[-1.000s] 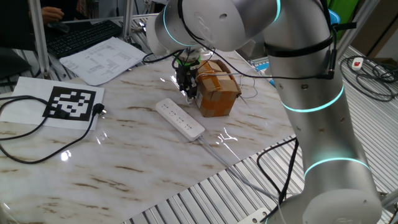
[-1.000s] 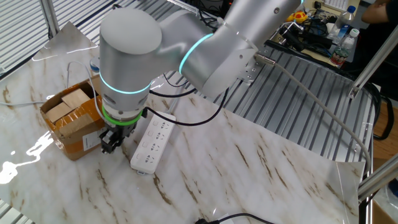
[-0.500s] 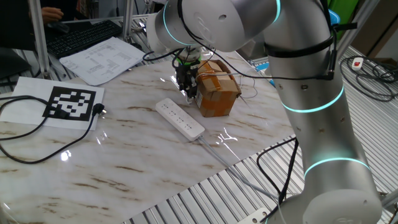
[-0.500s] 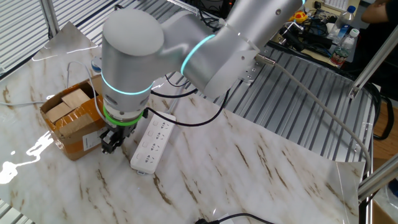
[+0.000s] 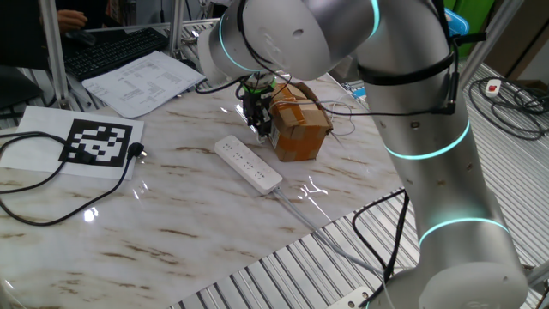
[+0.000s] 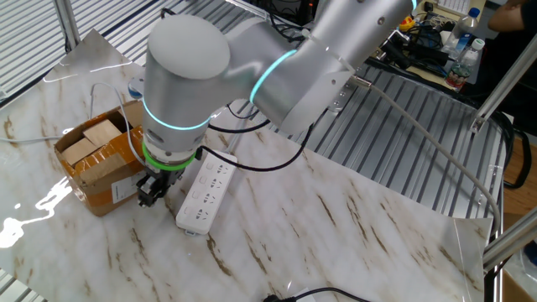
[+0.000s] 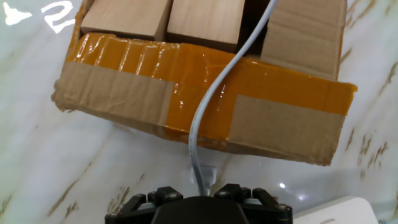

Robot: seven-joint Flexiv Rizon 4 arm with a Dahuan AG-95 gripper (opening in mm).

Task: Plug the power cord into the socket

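Observation:
The socket is a long white power strip (image 5: 249, 164) lying flat on the marble table; it also shows in the other fixed view (image 6: 205, 193), and its corner shows in the hand view (image 7: 341, 211). My gripper (image 5: 260, 130) hangs low between the strip's far end and a taped cardboard box (image 5: 300, 129). In the hand view the gripper (image 7: 202, 186) is shut on the small white plug of a thin white power cord (image 7: 211, 99), which runs up over the box (image 7: 205, 93). The fingertips are hidden under the hand. The plug is beside the strip, not in an outlet.
A black cord with a black plug (image 5: 137, 153) lies on the left by a printed marker sheet (image 5: 96, 142). Papers (image 5: 141, 81) and a keyboard lie at the back. The strip's own white cable (image 5: 300, 210) runs toward the table's metal edge. Wooden blocks (image 6: 96, 138) fill the box.
The arm's upper joints have shifted slightly. The gripper and the cord stay in the same spot next to the box.

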